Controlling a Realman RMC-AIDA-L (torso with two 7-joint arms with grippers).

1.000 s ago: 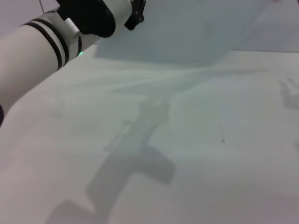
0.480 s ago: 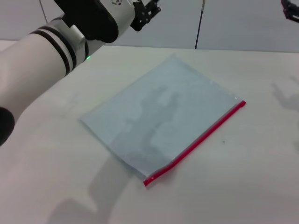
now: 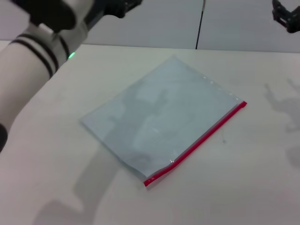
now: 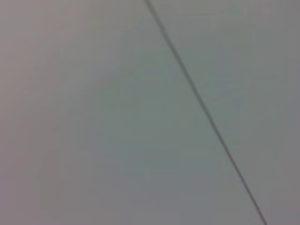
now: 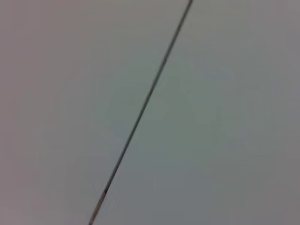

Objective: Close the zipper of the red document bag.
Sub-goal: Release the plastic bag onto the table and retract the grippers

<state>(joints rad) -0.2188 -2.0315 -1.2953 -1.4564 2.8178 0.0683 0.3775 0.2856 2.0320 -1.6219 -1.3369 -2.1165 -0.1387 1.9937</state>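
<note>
Since half a second ago the left arm (image 3: 33, 61) has swung to the left; its dark wrist housing now sits at the top left corner of the head view, and the shadow it cast across the pouch has thinned and shifted. Pouch itself unmoved.

Table (image 3: 243, 187): pale, matte, fills most of the head view. Grey wall panels behind it with a dark vertical seam.

Red document bag (image 3: 161, 117): flat on the table, near centre, lying on a diagonal. Translucent blue-grey sheet, no wrinkles visible.

Zipper (image 3: 199, 140): bright red strip along the bag's edge nearest the robot's right, running from the near corner to the far right corner. Slider too small to locate.

Left gripper (image 3: 115, 4): high, above the table's far edge, well apart from the bag. Finger spread: wide open.

Right gripper (image 3: 286, 16): top right corner, raised, well apart from the bag. Finger spread: open.

Both wrist views: only grey wall and a seam line.
</note>
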